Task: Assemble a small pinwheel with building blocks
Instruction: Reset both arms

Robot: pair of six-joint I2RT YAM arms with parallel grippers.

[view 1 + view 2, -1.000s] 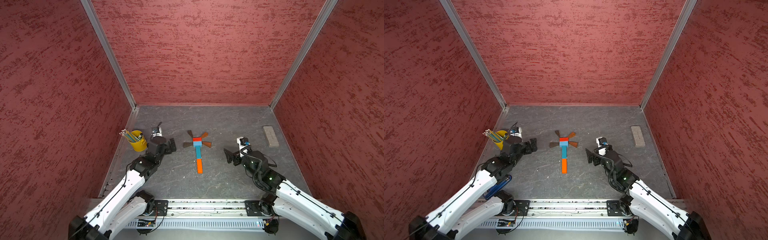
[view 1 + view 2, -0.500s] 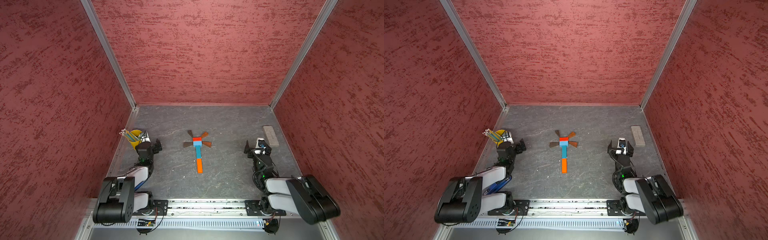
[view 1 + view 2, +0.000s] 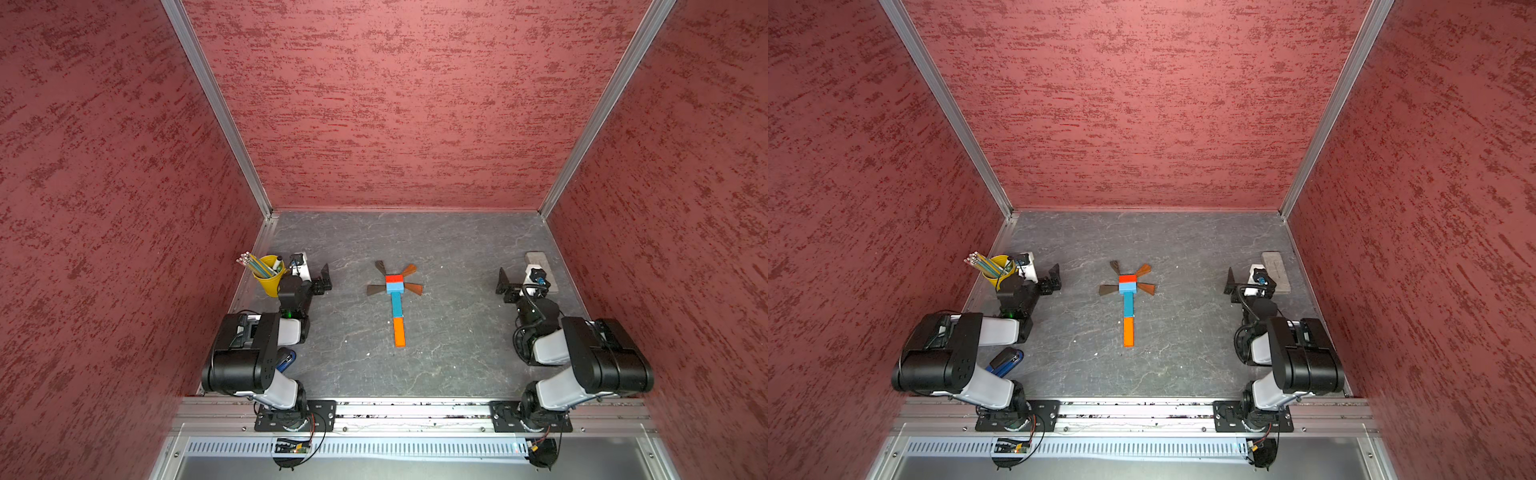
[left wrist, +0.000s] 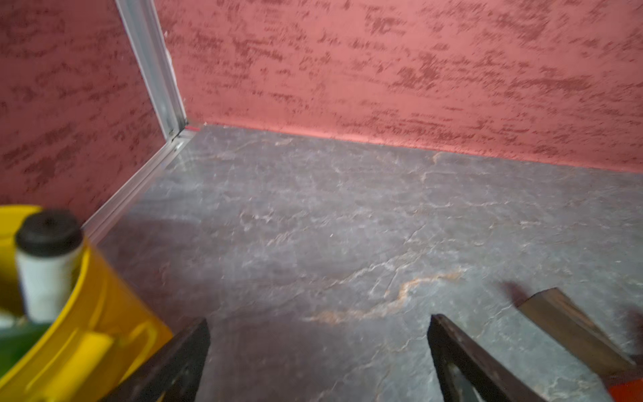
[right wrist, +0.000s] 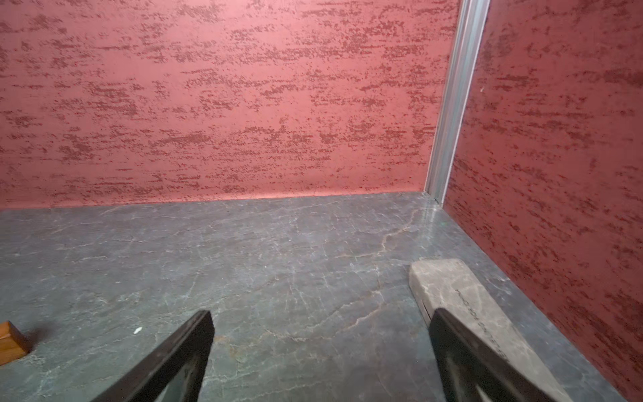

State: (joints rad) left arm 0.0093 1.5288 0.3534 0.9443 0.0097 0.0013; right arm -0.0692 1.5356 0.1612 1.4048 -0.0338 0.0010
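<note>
Spread and empty, the left tool (image 4: 318,322) and right tool (image 5: 322,315) flanked the seemingly finished brown-bladed, red-and-blue-hubbed block pinwheel (image 3: 395,286), safely clear.

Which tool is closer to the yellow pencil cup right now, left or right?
Left. The left tool sits right beside the yellow cup; the right tool is on the far side of the pinwheel, next to the grey block.
</note>
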